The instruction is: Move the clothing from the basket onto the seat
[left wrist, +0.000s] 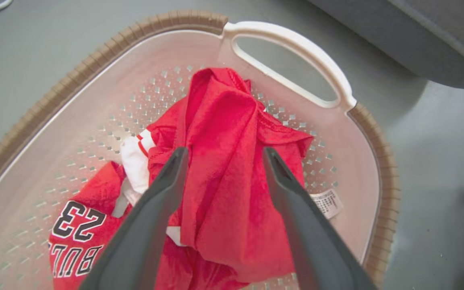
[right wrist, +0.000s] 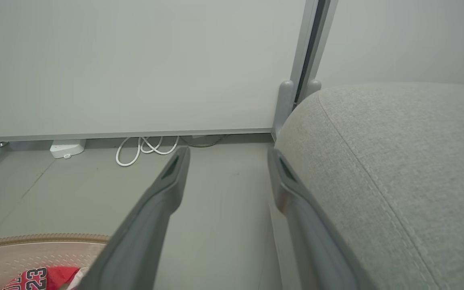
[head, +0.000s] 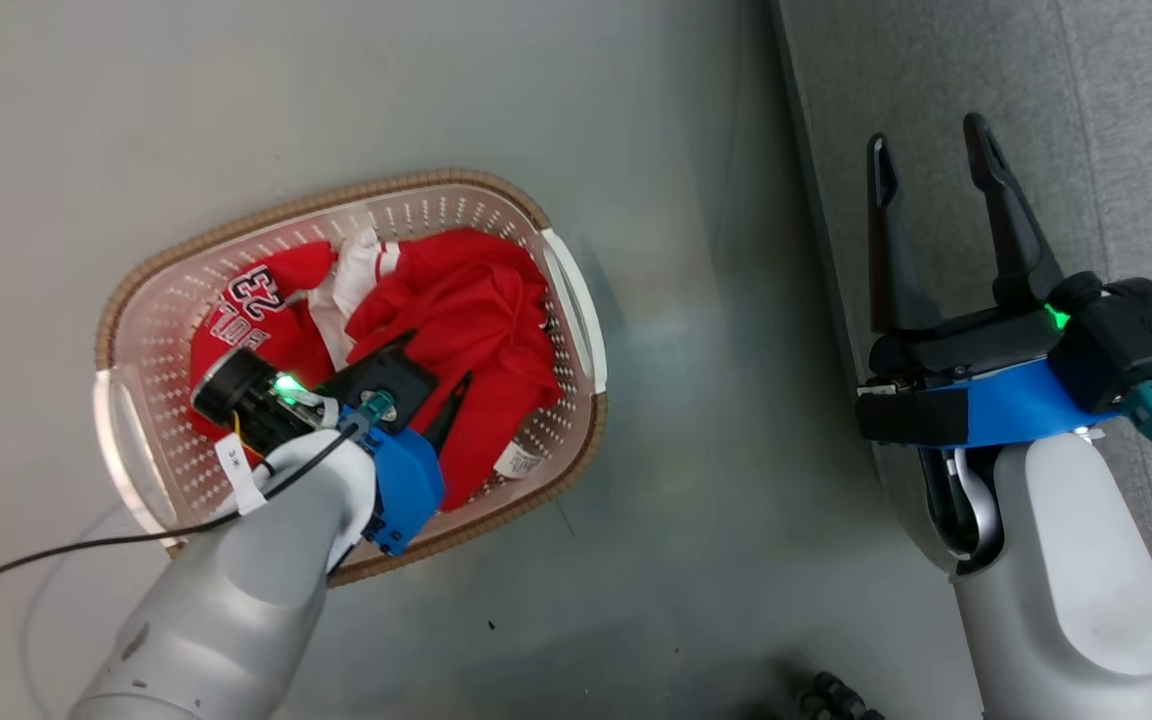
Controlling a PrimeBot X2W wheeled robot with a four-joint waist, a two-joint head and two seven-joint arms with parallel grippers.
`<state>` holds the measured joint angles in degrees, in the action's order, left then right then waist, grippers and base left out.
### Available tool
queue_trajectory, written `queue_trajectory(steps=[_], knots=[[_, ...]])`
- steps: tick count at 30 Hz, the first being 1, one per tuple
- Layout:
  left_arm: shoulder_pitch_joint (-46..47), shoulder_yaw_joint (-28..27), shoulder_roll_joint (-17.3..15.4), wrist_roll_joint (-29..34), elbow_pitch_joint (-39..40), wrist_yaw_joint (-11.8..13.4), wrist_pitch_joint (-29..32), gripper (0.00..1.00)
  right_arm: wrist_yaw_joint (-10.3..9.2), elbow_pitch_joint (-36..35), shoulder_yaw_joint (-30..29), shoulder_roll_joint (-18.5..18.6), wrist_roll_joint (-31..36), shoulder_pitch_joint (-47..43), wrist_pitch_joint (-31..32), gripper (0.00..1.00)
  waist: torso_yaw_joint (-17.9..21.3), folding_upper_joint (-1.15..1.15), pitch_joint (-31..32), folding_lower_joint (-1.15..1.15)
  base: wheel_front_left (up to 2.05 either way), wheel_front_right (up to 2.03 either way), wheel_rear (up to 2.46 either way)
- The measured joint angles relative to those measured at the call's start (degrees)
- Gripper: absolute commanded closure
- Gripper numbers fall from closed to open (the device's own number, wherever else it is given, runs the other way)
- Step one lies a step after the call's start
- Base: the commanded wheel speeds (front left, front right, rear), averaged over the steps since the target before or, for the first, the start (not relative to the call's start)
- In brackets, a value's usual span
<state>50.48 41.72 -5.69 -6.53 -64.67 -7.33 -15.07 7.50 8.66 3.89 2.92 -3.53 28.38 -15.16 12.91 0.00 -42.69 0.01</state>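
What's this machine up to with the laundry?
A two-armed robot is reaching into a cream perforated plastic basket with a brown rim. Its left tool, open, points down at a crumpled plain red garment; a red jersey with a white-edged black "23" lies beside it, both in the basket. The right tool hangs open and empty beside the large grey fabric seat.

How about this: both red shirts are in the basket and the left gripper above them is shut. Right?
Not quite: the left gripper is open, as the left wrist view shows. Both red shirts are in the basket, below it.
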Motion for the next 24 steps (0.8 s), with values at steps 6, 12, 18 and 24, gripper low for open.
queue_trajectory(steps=[6, 12, 18, 24], knots=[[3.4, 1.4, -1.1, -0.5, -4.5, -0.1, 0.0, 0.0, 0.0, -1.0, -0.1, 0.0, 0.4, 1.1, 0.0, 0.0, 0.7, 0.0, -4.7, 0.0, 0.0, 0.0, 0.0], [5.9, 4.0, -1.7, -0.8, -7.0, -0.1, 0.0, 0.0, 0.0, -2.4, 0.2, 0.0, 0.5, 2.3, 0.0, 0.0, 1.3, 0.0, -8.5, 0.0, 0.0, 0.0, 0.0], [7.7, 6.5, -2.1, -1.1, -8.2, -0.1, 2.7, 0.0, 0.0, -3.6, 0.3, 0.0, 0.5, 2.7, 0.0, 0.0, 1.7, 0.0, -11.6, 0.0, 0.0, 0.0, 0.0], [8.6, 9.6, -1.9, -1.3, -8.7, -0.1, 5.5, 0.0, 0.0, -4.2, 0.4, 0.0, 0.4, 3.0, 0.0, 0.0, 2.2, 0.0, -13.6, 0.0, 0.0, 0.0, 0.0]])
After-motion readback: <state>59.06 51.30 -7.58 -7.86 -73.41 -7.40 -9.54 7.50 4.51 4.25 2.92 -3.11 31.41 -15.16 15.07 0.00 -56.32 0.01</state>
